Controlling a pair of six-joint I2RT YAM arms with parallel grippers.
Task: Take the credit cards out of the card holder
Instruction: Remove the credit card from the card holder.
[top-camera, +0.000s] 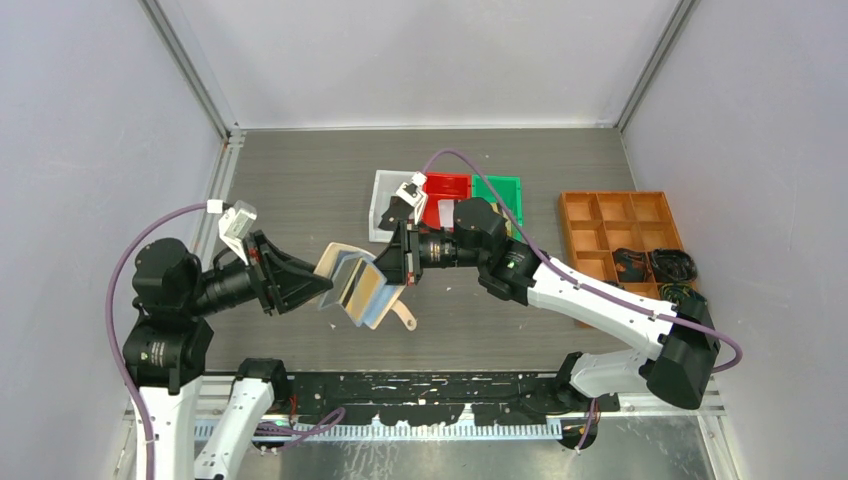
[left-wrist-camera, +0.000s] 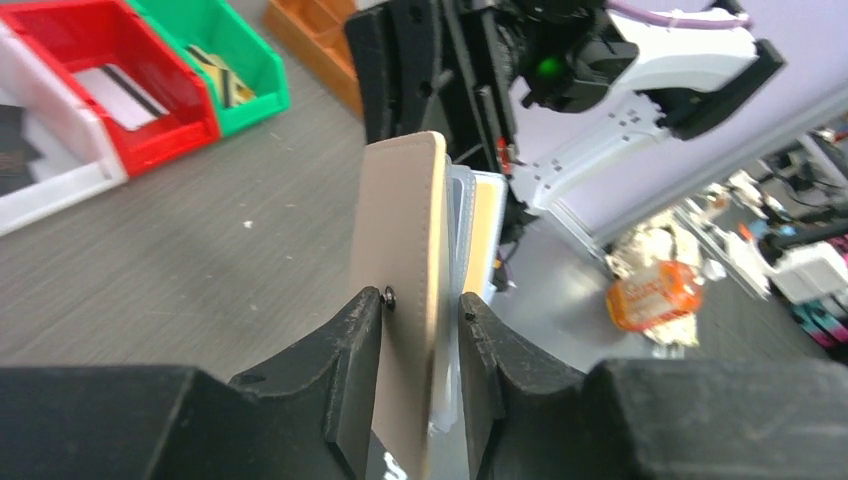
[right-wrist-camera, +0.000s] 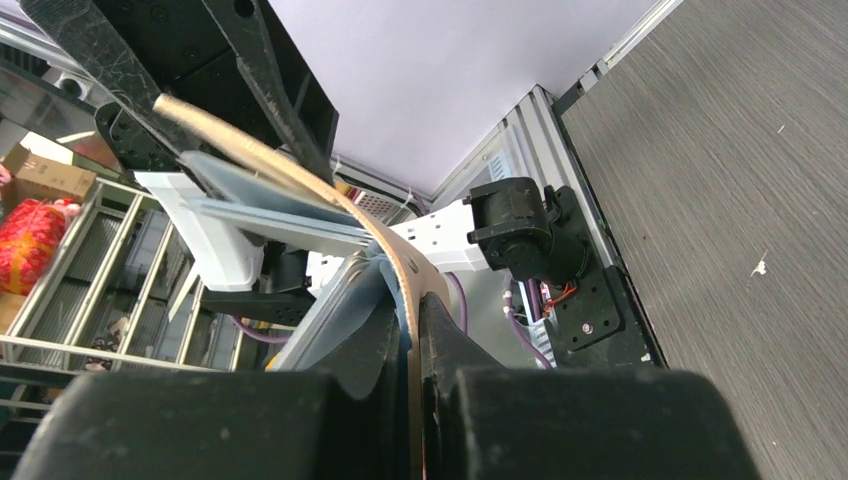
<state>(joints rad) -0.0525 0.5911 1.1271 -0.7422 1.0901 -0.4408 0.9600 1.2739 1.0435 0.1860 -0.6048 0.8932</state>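
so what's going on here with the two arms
The right arm holds the beige card holder spread open in mid-air between the arms. The left gripper is part open around one cover and the right gripper is shut on the opposite side. A striped card lies in the red bin, and a gold and black card in the green bin. Something gold seems to sit in one sleeve.

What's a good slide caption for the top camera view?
Left pincer part open as right pincer holds the opened card holder between them above the table, clear sleeves fanned out.
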